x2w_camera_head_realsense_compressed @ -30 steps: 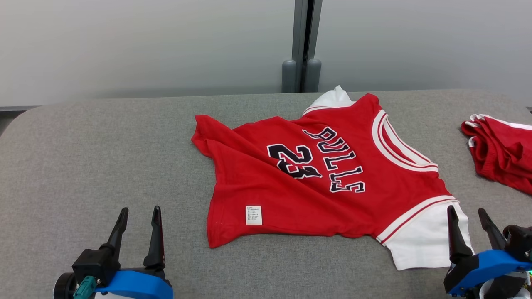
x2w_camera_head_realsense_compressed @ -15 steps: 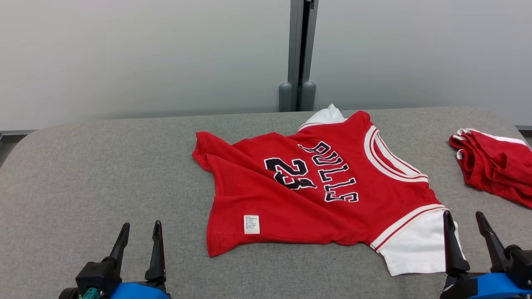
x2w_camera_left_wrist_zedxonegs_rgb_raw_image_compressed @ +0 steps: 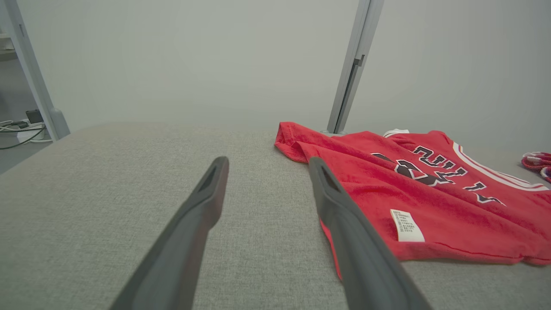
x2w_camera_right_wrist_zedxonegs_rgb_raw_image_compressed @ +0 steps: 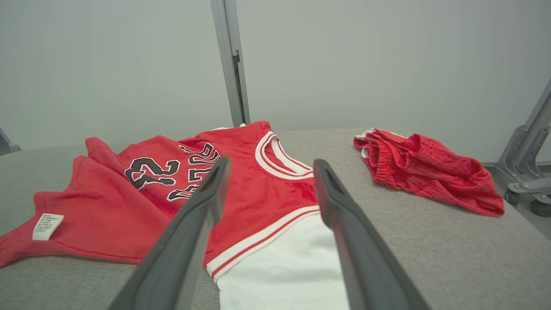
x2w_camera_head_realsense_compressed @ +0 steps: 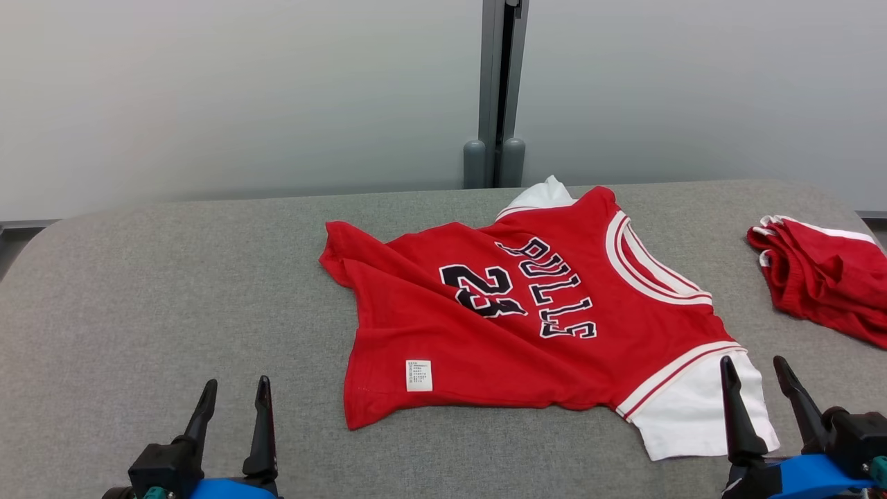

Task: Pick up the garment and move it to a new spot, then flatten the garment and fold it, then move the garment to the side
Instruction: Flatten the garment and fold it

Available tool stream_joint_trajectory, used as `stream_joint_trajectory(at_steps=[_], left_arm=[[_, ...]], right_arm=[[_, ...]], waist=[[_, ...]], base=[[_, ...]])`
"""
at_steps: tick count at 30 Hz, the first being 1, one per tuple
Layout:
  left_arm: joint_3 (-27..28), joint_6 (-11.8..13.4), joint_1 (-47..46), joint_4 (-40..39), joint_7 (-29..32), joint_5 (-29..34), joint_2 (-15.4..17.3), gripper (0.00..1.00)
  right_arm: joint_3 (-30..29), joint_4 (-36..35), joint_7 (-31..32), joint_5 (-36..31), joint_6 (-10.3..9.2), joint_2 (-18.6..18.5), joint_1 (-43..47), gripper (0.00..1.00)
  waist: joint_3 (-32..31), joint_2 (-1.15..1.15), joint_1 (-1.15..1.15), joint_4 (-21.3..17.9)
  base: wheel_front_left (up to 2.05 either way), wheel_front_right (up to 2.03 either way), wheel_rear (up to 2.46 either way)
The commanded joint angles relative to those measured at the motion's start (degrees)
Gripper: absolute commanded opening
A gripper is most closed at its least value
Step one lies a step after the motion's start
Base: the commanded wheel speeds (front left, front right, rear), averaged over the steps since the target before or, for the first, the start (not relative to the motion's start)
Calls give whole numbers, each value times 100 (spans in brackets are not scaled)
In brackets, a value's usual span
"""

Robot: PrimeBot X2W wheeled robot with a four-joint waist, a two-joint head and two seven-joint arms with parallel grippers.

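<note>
We are holding left gripper [x2w_camera_head_realsense_compressed: 236, 382] and right gripper [x2w_camera_head_realsense_compressed: 753, 360] wide open, empty; red shorts [x2w_camera_head_realsense_compressed: 824, 277] are lying apart, right of the jersey [x2w_camera_head_realsense_compressed: 527, 326].

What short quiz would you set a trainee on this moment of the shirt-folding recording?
1. True or false: the left tool is gripping the jersey.
2. What lies on the table to the robot's right of the jersey? A. a crumpled red garment; B. a folded blue towel; C. a black cap.
3. Fill in: the right tool stands open at the jersey's white ____.

Key: 1. False, both tools are open and hold nothing. 2. A. 3. sleeve.
</note>
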Motion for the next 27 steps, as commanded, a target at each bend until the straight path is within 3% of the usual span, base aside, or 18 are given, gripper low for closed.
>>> stream_joint_trajectory(at_steps=[1,14,27], left_arm=[[-31,-33,34,26,-27,43,1,100],[-954,-357,-641,573,927,-85,-354,100],[-942,47,-1068,864,1543,-159,-390,100]], right_arm=[[15,4,76,52,1,-11,42,100],[-529,546,1627,-152,1,-14,-162,100],[-736,1923,1760,-211,1,-12,-1059,100]], waist=[[15,0,0,0],[390,0,0,-279],[867,0,0,-477]], base=[[0,0,0],[0,0,0],[0,0,0]])
